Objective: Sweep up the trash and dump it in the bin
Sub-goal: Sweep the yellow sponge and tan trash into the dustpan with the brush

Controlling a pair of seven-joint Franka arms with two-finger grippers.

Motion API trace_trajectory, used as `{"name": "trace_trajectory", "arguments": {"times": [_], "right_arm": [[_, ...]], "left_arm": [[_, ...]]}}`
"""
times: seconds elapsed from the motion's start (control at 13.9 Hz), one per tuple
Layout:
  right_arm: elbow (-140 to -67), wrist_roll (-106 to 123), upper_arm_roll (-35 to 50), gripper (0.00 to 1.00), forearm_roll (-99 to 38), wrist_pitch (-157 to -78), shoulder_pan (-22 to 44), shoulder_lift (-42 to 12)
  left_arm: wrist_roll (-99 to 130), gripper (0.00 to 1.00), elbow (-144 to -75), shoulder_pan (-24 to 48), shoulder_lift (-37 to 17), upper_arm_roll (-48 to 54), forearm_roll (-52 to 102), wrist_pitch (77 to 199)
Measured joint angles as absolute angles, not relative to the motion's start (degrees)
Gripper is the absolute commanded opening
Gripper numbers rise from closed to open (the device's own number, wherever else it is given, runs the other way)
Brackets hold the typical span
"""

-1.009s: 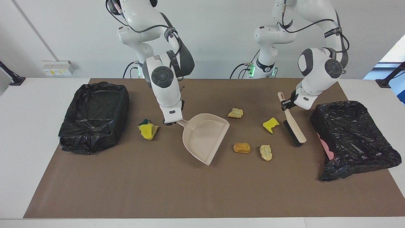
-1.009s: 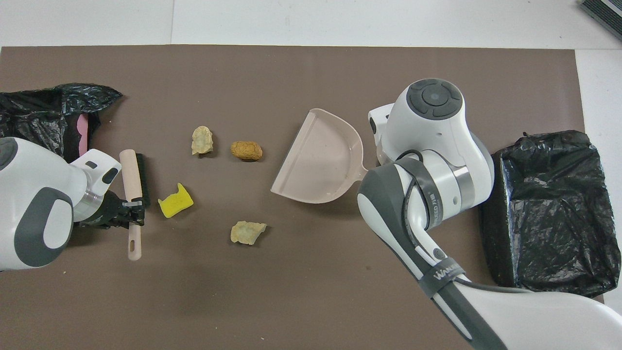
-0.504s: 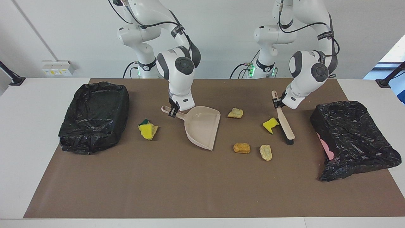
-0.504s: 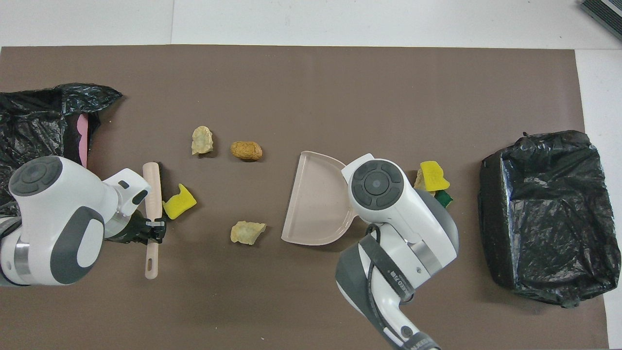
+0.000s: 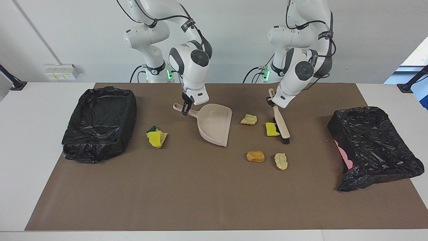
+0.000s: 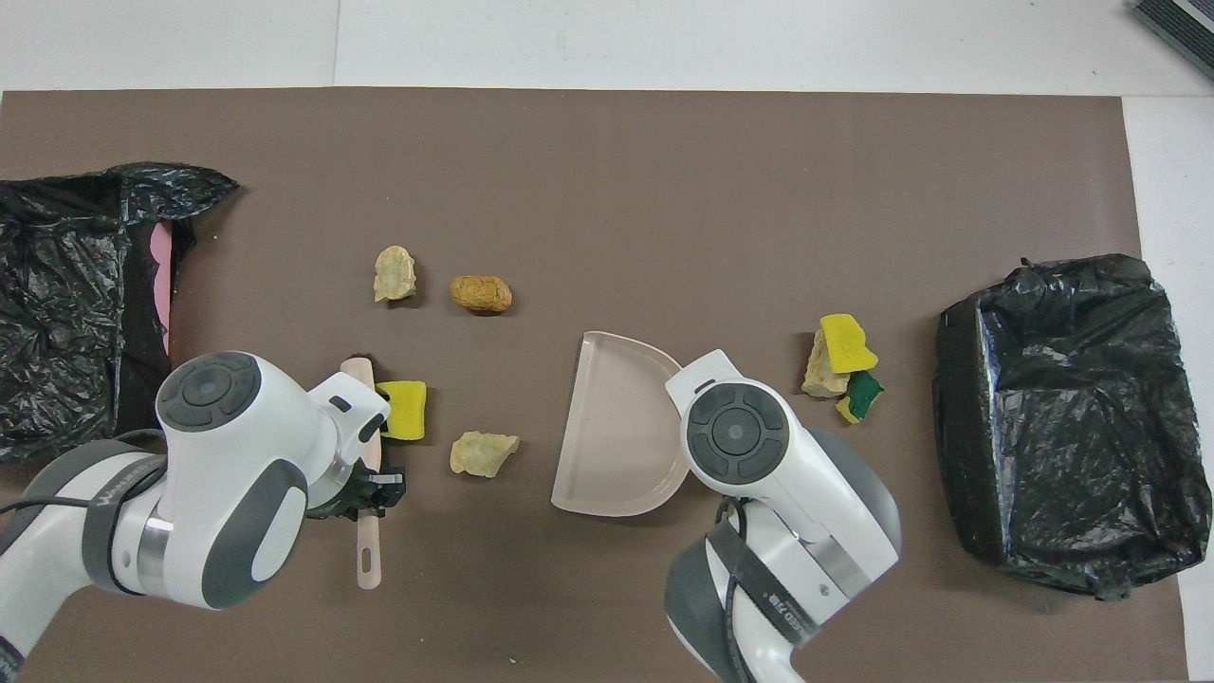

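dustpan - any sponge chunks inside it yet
No, the dustpan held by the right gripper shows a bare tray, and every sponge chunk, like the tan one beside it, lies on the mat.

Scattered sponge chunks (image 5: 255, 156) on mat

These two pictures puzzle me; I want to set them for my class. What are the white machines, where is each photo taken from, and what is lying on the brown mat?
They are two robot arms at a table. One photo faces them; the other looks down from above their end. The right gripper is shut on a beige dustpan by its handle. The left gripper is shut on a hand brush, its bristles against a yellow sponge piece. Four more sponge scraps lie loose. A bin lined with black bags sits at each end.
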State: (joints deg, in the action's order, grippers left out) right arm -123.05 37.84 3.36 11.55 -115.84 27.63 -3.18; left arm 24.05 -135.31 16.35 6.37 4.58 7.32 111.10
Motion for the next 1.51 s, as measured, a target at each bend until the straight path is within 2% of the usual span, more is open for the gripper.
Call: {"name": "trace_trajectory", "arguments": {"times": [0.79,1.51], "right_arm": [[-123.81,38.35,3.32,0.0,11.35,-116.9,25.9,-3.61],[-123.88,38.41,3.31,0.0,11.35,-116.97,25.76,-3.64]], "left_arm": [[39.42,0.0,-135.34,22.16,7.36,4.66,16.51,109.3],[46.26,0.0,-133.35,31.73,6.85,4.77,25.55,117.23]]}}
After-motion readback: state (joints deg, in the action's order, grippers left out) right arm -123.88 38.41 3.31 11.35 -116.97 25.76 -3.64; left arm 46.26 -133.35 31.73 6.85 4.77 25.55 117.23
